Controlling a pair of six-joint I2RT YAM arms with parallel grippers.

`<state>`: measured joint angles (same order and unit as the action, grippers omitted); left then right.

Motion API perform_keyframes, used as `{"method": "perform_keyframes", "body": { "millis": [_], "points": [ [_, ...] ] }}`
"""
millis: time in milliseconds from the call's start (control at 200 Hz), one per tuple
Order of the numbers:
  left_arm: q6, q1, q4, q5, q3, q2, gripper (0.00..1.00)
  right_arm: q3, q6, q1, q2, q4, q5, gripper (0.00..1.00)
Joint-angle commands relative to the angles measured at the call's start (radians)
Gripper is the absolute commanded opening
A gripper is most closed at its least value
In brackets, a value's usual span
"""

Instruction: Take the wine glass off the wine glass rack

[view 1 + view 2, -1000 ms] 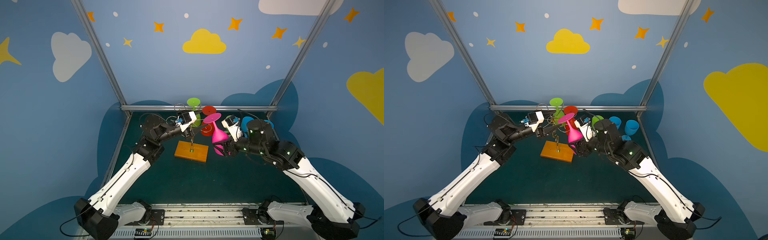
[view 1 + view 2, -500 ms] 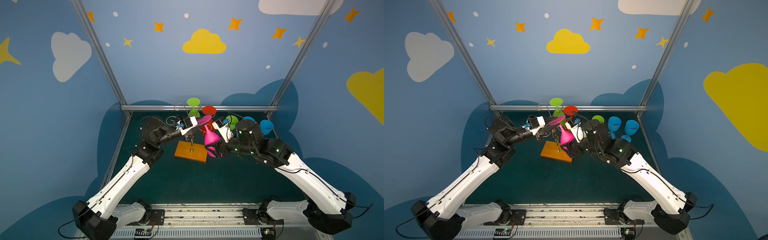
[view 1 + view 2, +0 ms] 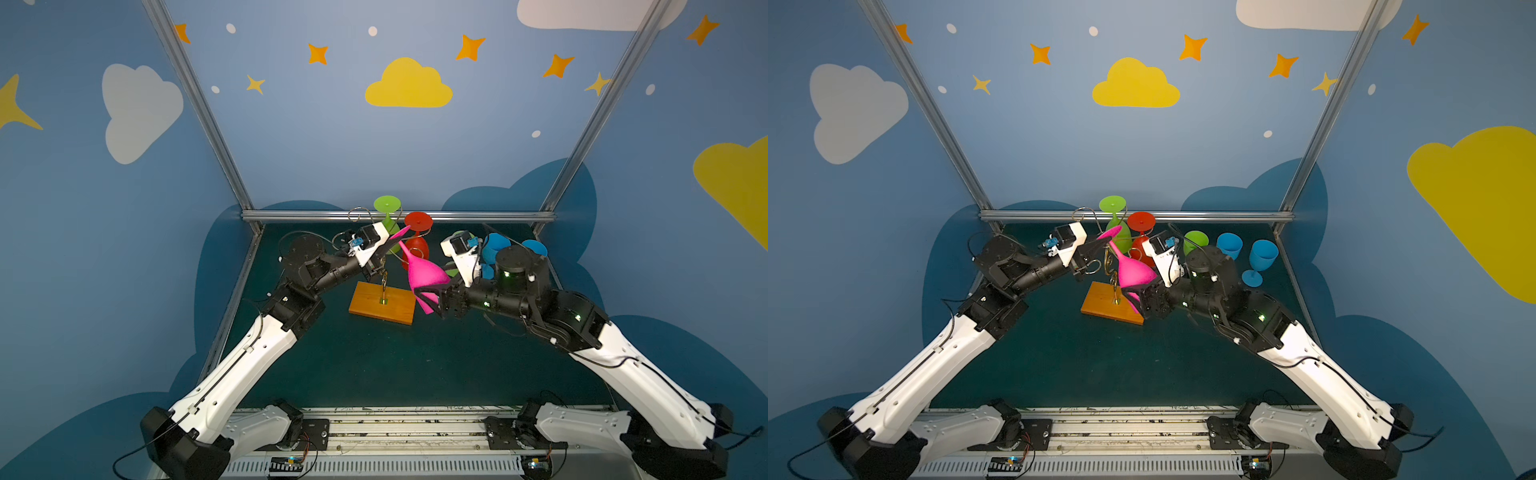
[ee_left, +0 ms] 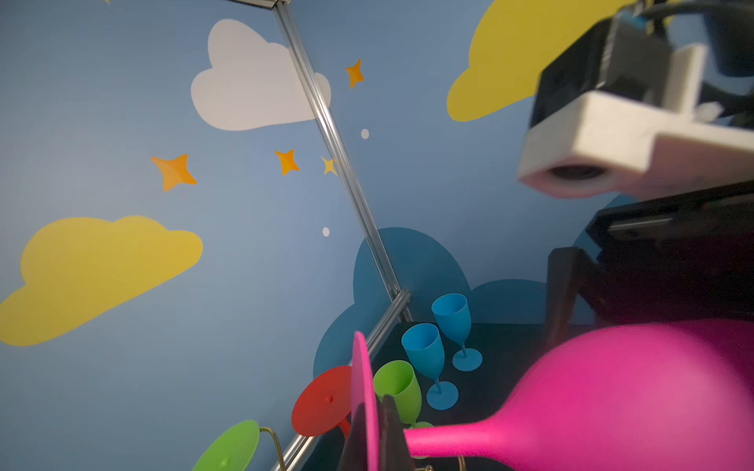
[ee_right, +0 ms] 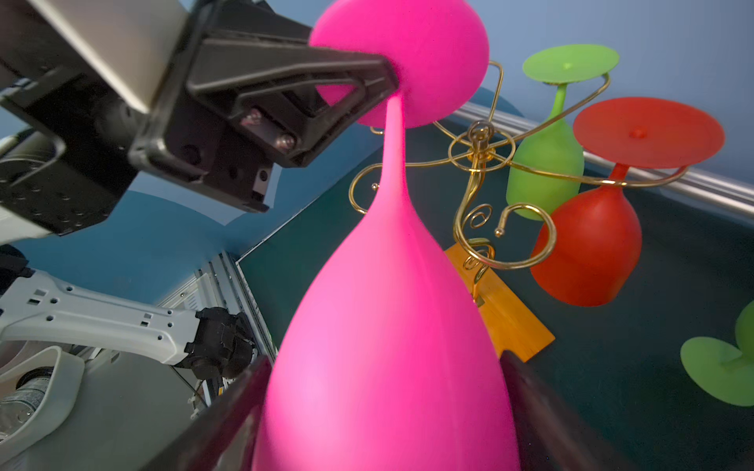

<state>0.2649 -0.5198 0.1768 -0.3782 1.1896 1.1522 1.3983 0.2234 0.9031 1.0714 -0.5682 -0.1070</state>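
Holding the pink wine glass [image 3: 426, 272] clear of the wine glass rack [image 3: 376, 305].
It tilts at the rack's 3 o'clock, foot [image 4: 363, 399] toward 11 o'clock; the left gripper [image 4: 372, 428] pinches the foot, likely to take its weight, while the right gripper [image 5: 383, 361] straddles the bowl [image 5: 387, 310], jaws wide; pressing or not, we cannot tell.

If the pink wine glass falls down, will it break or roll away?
Probably not break: the pink wine glass looks like matte, opaque plastic, so it is likely light and tough. Lying on its side, its round bowl and flat disc foot would likely let it roll, maybe in a curve.
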Motion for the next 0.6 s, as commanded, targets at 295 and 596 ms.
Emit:
{"method": "perform_keyframes", "body": {
  "millis": [295, 596],
  "points": [
    [-0.359, 0.102, 0.037, -0.015, 0.012, 0.013, 0.03, -0.232, 0.075, -0.082, -0.322, 0.204, 0.086, 0.84],
    [-0.371, 0.105, 0.035, -0.010, 0.010, 0.011, 0.03, -0.213, 0.083, -0.088, -0.246, 0.229, 0.091, 0.78]
  ]
}}
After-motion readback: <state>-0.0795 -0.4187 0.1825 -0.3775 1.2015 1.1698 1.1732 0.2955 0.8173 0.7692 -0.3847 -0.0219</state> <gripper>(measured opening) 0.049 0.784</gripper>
